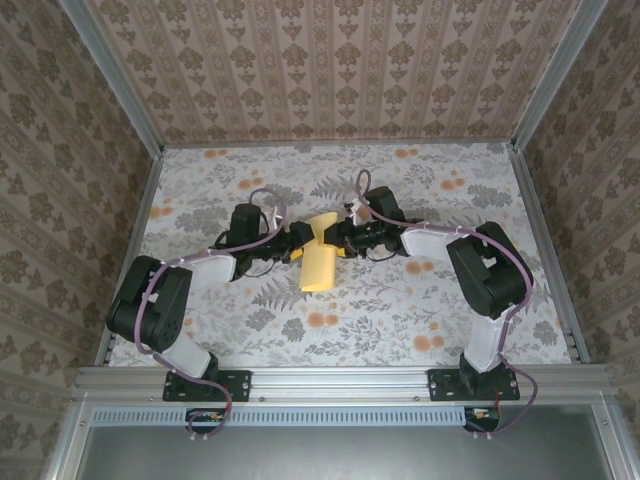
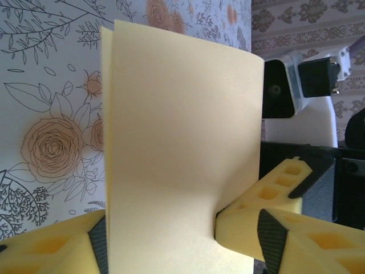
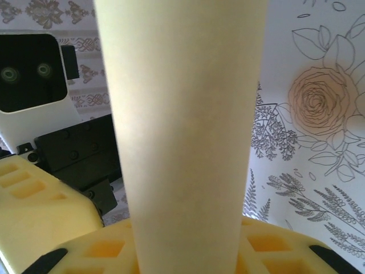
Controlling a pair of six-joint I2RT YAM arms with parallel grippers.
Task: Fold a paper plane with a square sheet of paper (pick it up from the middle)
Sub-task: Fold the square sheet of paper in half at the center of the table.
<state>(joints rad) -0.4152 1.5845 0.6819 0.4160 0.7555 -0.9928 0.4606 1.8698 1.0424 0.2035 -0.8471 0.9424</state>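
At the near edge the two arm bases are bolted to the rail (image 1: 340,382), and both arms are folded inward so that their wrists meet over the middle of the table (image 1: 420,310).

The left gripper (image 2: 162,228) is still well open around the square sheet of paper (image 1: 322,262). A yellow finger (image 2: 274,200) stands on each side of it, and two layers can be made out at the upper corner, so a fold is judged to be made already.

The right gripper (image 3: 188,257) is met from the opposite side. The sheet rises straight out of its fingers and covers the gap between them, so it cannot be told how far those jaws are shut.

The sheet is between the two grippers, and its lower part appears to hang towards the robot. It is probably held this way so that one gripper can pin it while a crease is worked by the other. No dart shape has been formed yet.

Room is tight at the centre, where the two grippers are almost touching. Beyond them bare floral cloth lies open on every side, well short of the patterned back wall (image 1: 340,70) and the side walls.
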